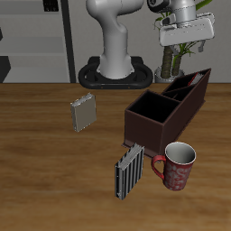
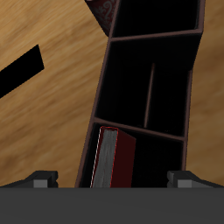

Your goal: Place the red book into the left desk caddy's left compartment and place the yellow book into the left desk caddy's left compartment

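nearest the table's front edge stand the striped book [image 1: 128,171] and the red patterned mug [image 1: 176,165], neither part of the job. a little farther back, out on the open wood, the yellow book [image 1: 83,112] stands on edge, well apart from the left desk caddy [image 1: 144,126]. the caddy runs diagonally toward the back, and at its far end the red book [image 2: 115,157] already sits inside the left compartment [image 2: 162,162], leaning against one wall, as the wrist view shows. above that end hangs the gripper [image 1: 185,34], jaws spread and empty, clear of the caddy's rim. so the first half looks done, and the step in hand is going for the yellow book. the next move calls for swinging forward across the table to the small book, lining the fingers across its thin cover, and lowering to pinch it without tipping it over.
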